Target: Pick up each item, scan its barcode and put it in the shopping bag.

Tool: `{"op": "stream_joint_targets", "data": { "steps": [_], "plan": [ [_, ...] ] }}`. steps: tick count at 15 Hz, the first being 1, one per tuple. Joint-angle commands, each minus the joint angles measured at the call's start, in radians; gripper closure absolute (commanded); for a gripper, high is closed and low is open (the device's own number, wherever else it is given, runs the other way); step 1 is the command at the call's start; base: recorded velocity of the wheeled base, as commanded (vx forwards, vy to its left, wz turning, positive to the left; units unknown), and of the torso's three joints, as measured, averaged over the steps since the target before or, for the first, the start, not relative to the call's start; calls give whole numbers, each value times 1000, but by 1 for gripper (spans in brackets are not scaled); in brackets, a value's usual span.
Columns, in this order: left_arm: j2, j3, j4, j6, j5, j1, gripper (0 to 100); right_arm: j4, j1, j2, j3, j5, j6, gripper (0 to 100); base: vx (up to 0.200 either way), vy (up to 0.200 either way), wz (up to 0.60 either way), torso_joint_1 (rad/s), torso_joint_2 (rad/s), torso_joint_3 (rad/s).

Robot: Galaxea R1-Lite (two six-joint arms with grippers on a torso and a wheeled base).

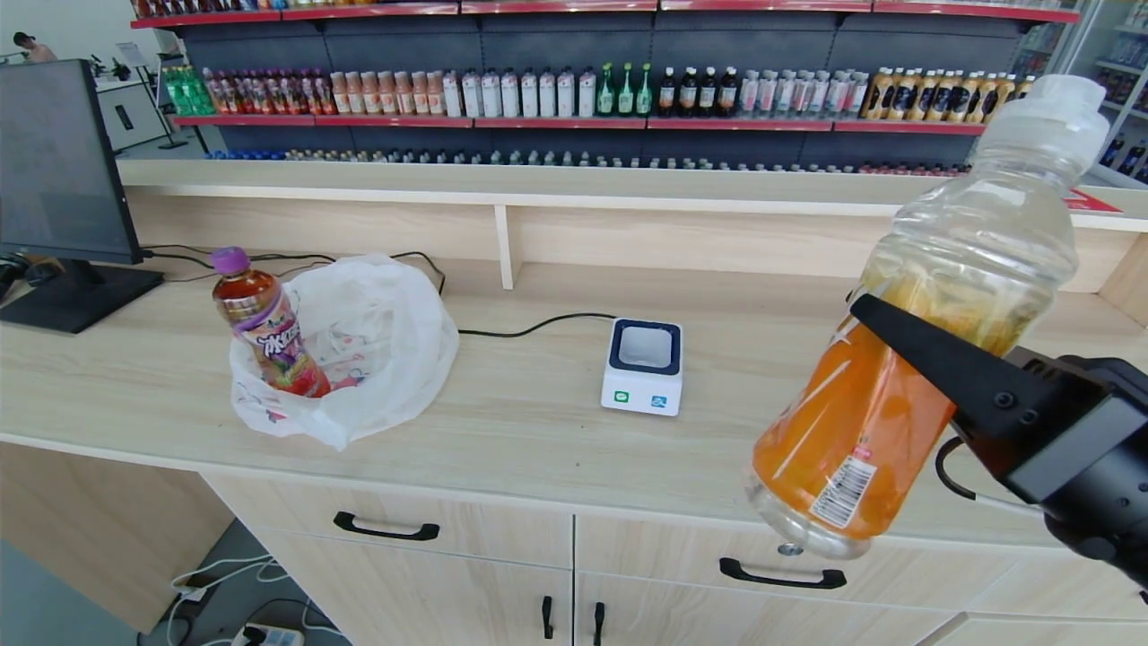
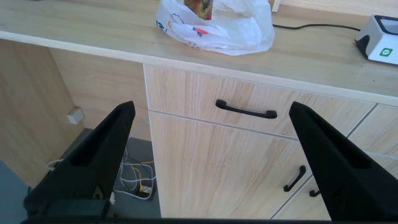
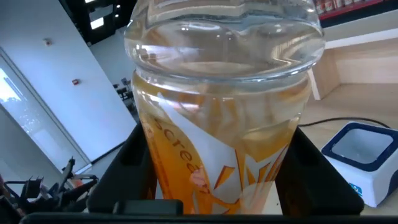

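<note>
On counter [image 1: 538,422] — one scanner [image 1: 642,366], one bagged bottle [image 1: 269,327], right gripper [image 1: 906,352] clasping orange bottle [image 1: 852,431]

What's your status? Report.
Right end effector shut on orange bottle, aloft right of scanner. Left end effector open, low by drawers. Nothing blocking scanner.

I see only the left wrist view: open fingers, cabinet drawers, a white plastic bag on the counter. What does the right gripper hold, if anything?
Observer: The right gripper is shut on a clear plastic bottle of orange drink, white-capped, held tilted in the air.
Operator: Which way does its barcode face?
Observer: The barcode label, near the bottle's base, faces the head camera, not the white square scanner.
Operator: What is inside the bag?
Observer: A purple-capped bottle of reddish-brown drink leans in the white plastic bag.
</note>
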Motion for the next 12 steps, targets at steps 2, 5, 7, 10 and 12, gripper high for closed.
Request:
{"op": "stream_joint_targets", "data": {
  "steps": [2,5,7,10,12],
  "plan": [
    [0,0,-1,1,1,-1,0,-1,99,-45,34,-4,-9,100,0,0,0,0,0,0],
    [0,0,-1,-1,1,1,0,-1,220,-87,108,-10,-12,100,0,0,0,0,0,0],
    [0,0,-1,-1,1,1,0,-1,268,-88,102,-59,-6,100,0,0,0,0,0,0],
    [0,0,-1,-1,1,1,0,-1,400,-76,94,-156,-6,100,0,0,0,0,0,0],
    [0,0,-1,-1,1,-1,0,-1,415,-44,73,-170,-4,100,0,0,0,0,0,0]
  ]
}}
